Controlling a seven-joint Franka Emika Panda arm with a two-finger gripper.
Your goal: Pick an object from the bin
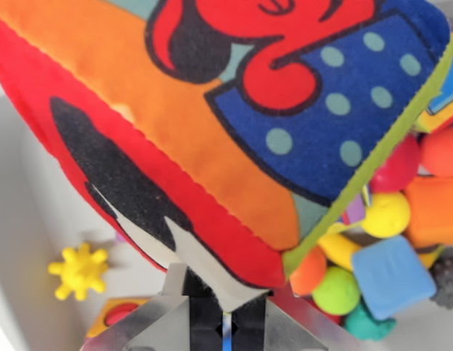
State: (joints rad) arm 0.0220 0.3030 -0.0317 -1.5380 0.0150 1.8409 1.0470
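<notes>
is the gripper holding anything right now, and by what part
Yes. The gripper is shut on the soft fabric cube, pinching its lower corner where the white and black patch narrows.

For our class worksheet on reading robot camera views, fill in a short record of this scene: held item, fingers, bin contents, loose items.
held item: large soft fabric block, red, orange and blue with pale dots, filling most of the wrist view
fingers: metal fingers pinching the block's lower corner
bin contents: pile of colourful foam shapes at the wrist view's right, including a light blue foam cube and a green ball
loose items: yellow spiky toy on the pale bin floor
</notes>
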